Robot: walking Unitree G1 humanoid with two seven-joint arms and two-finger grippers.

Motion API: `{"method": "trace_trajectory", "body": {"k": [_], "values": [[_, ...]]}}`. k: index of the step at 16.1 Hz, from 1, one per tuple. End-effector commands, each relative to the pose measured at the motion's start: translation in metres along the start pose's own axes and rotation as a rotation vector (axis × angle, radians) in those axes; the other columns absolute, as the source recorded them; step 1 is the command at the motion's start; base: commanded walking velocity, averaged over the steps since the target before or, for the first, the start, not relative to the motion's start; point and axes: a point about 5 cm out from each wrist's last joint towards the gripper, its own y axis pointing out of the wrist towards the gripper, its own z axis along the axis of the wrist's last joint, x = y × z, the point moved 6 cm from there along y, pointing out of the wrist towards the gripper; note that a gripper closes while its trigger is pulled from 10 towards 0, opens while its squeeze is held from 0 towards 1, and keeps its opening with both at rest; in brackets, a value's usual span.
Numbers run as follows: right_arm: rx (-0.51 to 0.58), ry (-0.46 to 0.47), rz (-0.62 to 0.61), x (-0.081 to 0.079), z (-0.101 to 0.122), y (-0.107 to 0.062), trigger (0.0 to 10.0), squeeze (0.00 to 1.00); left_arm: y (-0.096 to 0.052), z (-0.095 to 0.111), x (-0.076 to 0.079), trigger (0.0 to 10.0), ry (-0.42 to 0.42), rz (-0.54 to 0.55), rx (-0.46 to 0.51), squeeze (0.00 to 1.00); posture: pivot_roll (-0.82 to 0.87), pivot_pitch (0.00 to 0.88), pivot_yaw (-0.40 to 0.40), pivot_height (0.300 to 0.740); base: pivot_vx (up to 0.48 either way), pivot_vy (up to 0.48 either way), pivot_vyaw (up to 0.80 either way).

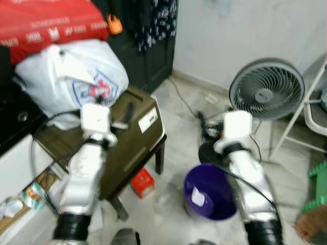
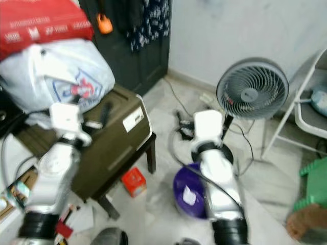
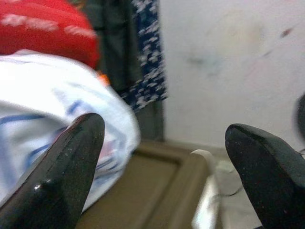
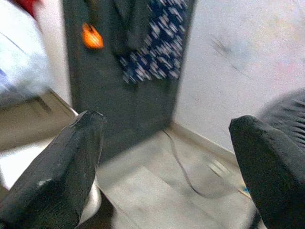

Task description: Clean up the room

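Left gripper (image 3: 164, 167) and right gripper (image 4: 167, 167) both spread, holding nothing, raised beside the brown desk (image 1: 134, 133); scouting stage; red box (image 1: 142, 182) on floor under desk edge likely needs reaching next.

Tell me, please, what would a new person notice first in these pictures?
Probably the big white plastic bag under a red bag, piled on the brown box at the left. Next, the grey fan standing by the wall on the right, and the purple bucket on the floor between the robot's two arms.
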Motion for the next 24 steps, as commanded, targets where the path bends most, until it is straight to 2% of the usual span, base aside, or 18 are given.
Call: {"method": "trace_trajectory", "body": {"k": [1, 6, 21, 24], "values": [[0.005, -0.002, -0.023, 0.007, 0.001, -0.001, 10.0, 0.0, 0.003, 0.002, 0.008, 10.0, 0.003, -0.027, 0.0, 0.0, -0.05, 0.0, 0.02, 0.74, 0.0, 0.0, 0.8], [0.011, 0.007, -0.031, 0.008, 0.002, -0.001, 10.0, 0.0, 0.006, 0.004, 0.004, 10.0, 0.032, -0.009, 0.005, 0.0, -0.05, 0.0, 0.027, 0.74, 0.0, 0.0, 0.8], [0.004, 0.021, -0.04, 0.012, 0.001, -0.002, 10.0, 0.0, 0.004, -0.005, 0.005, 10.0, 0.009, 0.0, -0.045, 0.0, -0.05, 0.0, 0.022, 0.74, 0.0, 0.0, 0.8], [-0.003, 0.02, -0.067, 0.017, 0.0, -0.002, 10.0, 0.0, 0.003, -0.007, 0.005, 10.0, 0.006, -0.001, -0.053, 0.0, -0.05, 0.0, 0.023, 0.74, 0.0, 0.0, 0.0]]}}
